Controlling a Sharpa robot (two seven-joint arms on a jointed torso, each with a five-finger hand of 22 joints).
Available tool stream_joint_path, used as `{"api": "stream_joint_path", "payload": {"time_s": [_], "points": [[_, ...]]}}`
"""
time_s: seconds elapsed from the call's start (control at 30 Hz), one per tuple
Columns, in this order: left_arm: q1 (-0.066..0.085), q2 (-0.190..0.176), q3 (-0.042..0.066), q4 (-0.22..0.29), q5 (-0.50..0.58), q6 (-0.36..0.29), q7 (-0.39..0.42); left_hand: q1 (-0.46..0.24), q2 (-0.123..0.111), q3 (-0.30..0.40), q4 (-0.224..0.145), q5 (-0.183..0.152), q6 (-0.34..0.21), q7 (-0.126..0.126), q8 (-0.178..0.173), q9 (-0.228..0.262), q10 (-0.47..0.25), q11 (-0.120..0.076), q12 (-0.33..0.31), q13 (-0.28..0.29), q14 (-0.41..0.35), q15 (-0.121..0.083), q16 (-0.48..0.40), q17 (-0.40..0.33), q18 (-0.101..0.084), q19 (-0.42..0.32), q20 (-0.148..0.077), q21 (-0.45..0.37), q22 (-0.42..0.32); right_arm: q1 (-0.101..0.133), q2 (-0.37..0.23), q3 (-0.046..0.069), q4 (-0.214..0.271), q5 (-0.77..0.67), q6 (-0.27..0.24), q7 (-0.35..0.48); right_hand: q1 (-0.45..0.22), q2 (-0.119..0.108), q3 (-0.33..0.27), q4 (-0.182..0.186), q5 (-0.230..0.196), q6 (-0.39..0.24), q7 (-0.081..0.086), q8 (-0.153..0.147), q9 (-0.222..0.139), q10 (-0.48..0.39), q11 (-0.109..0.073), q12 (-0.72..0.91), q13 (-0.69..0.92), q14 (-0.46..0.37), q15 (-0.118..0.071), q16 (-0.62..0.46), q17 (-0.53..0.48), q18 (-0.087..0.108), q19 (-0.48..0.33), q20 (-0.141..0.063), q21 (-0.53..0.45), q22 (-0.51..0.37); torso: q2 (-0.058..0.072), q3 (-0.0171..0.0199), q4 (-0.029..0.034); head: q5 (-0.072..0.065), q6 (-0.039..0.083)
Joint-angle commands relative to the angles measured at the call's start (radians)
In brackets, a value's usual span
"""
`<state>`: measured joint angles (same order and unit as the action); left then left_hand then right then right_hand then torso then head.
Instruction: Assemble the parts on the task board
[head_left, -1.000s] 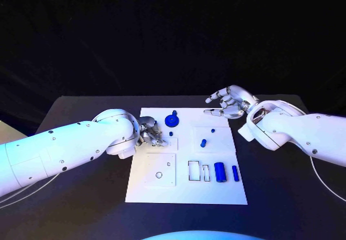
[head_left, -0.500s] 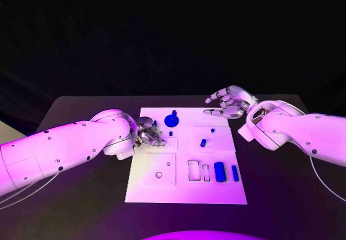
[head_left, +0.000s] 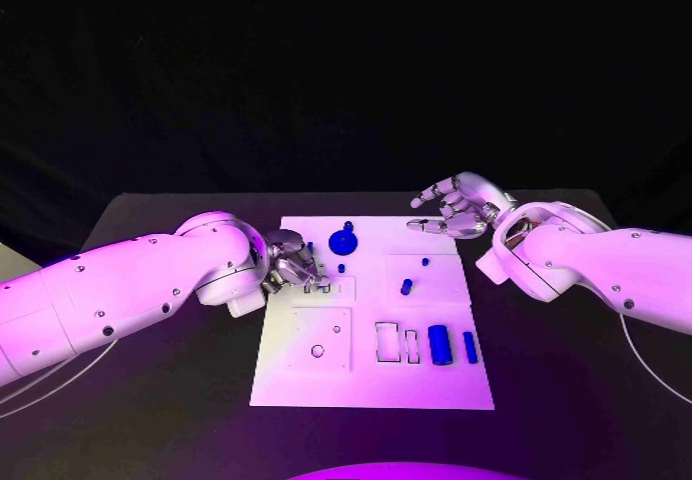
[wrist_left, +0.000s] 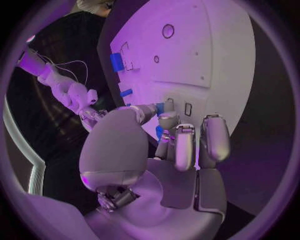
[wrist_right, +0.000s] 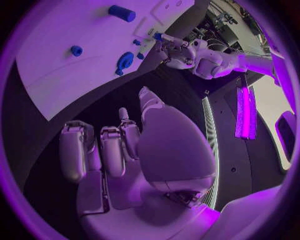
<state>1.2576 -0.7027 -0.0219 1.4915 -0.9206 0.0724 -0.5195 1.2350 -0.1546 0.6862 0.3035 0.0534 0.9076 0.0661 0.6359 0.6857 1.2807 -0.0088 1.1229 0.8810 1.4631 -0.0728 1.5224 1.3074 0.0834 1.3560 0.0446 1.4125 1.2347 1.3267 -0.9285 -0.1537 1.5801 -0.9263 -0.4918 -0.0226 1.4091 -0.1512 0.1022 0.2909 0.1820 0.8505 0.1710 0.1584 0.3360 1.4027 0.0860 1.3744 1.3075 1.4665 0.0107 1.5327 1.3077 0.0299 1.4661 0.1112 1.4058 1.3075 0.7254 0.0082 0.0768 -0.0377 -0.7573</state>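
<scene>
At the left hand (head_left: 296, 268) fingertips, a blue part (wrist_left: 160, 108).

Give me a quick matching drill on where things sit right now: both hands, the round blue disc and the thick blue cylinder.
Things:
1. left hand
2. right hand
3. round blue disc
4. thick blue cylinder

Places:
A. near half of the task board, right side
B. off the board's far right corner
C. far end of the board, centre
D. over the board's left edge

Pairs: 1-D, 2-B, 3-C, 4-A
</scene>
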Motion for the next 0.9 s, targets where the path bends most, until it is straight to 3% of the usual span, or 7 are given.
{"api": "stream_joint_path", "payload": {"time_s": [0.03,0.27,0.47,0.7,0.9], "points": [[0.009,0.003,0.004,-0.010,0.061,0.063,0.022,-0.014,0.001,0.219,-0.211,0.004,-0.004,0.000,0.004,0.001,-0.004,-0.001,0.002,0.004,0.081,0.007,-0.002,0.162,-0.006,-0.007,0.002,-0.001,0.001,-0.001,0.001,0.000,0.000,-0.002,0.015,0.005,-0.007,-0.003,-0.004,0.000,0.000,0.001,-0.001,0.007,-0.001,-0.001,-0.002,-0.001,0.057,0.078,-0.002,-0.004,0.154,0.011,0.022,0.002,-0.006,0.162,0.001,0.0006,-0.0008,0.000,0.002],[0.030,0.026,0.006,-0.057,0.095,0.135,0.018,-0.045,0.002,0.251,-0.240,0.007,0.000,0.000,0.009,0.002,0.001,-0.002,0.008,0.009,0.083,0.006,0.003,0.171,-0.006,-0.008,0.002,-0.002,0.000,-0.001,0.003,0.000,0.000,-0.002,0.015,0.004,-0.007,-0.003,-0.004,0.000,0.000,0.001,-0.001,0.007,-0.001,-0.001,-0.002,-0.001,0.057,0.078,-0.002,-0.004,0.154,0.011,0.022,0.002,-0.006,0.162,0.002,-0.0003,-0.0009,-0.001,0.001],[0.056,0.075,0.002,-0.132,0.119,0.264,-0.013,-0.081,0.011,0.278,-0.268,0.013,0.002,-0.001,0.011,0.001,0.002,-0.002,0.009,0.005,0.085,0.005,0.007,0.179,-0.006,-0.007,0.001,-0.001,0.002,-0.001,0.006,0.000,-0.002,-0.002,0.015,0.003,-0.007,-0.004,-0.005,-0.001,-0.001,0.001,-0.001,0.007,-0.001,0.000,-0.002,0.000,0.058,0.078,-0.002,-0.004,0.154,0.011,0.022,0.002,-0.006,0.162,0.001,-0.0003,-0.0008,-0.001,-0.004],[0.085,0.139,-0.013,-0.215,0.125,0.394,-0.061,-0.117,0.028,0.297,-0.290,0.012,0.000,0.000,0.013,0.002,-0.002,-0.001,0.007,-0.002,0.085,0.006,0.009,0.181,-0.006,-0.008,0.001,-0.001,0.002,-0.001,0.010,0.000,-0.004,-0.002,0.014,0.003,-0.007,-0.004,-0.005,-0.001,-0.001,0.001,-0.001,0.007,-0.001,0.000,-0.002,0.000,0.058,0.078,-0.002,-0.004,0.154,0.011,0.022,0.002,-0.006,0.163,0.000,-0.0001,-0.0004,0.000,-0.007],[0.107,0.182,-0.029,-0.266,0.121,0.446,-0.082,-0.140,0.035,0.307,-0.320,0.022,0.000,0.000,0.018,0.006,0.001,-0.002,0.013,0.002,0.088,0.006,0.014,0.191,-0.006,-0.008,0.002,0.000,0.004,-0.001,0.014,0.000,-0.005,-0.002,0.013,0.003,-0.007,-0.004,-0.005,-0.001,-0.001,0.001,-0.001,0.007,-0.001,0.000,-0.002,0.000,0.058,0.078,-0.002,-0.004,0.154,0.011,0.022,0.002,-0.006,0.163,0.001,0.0003,-0.0007,0.002,-0.011]]}}
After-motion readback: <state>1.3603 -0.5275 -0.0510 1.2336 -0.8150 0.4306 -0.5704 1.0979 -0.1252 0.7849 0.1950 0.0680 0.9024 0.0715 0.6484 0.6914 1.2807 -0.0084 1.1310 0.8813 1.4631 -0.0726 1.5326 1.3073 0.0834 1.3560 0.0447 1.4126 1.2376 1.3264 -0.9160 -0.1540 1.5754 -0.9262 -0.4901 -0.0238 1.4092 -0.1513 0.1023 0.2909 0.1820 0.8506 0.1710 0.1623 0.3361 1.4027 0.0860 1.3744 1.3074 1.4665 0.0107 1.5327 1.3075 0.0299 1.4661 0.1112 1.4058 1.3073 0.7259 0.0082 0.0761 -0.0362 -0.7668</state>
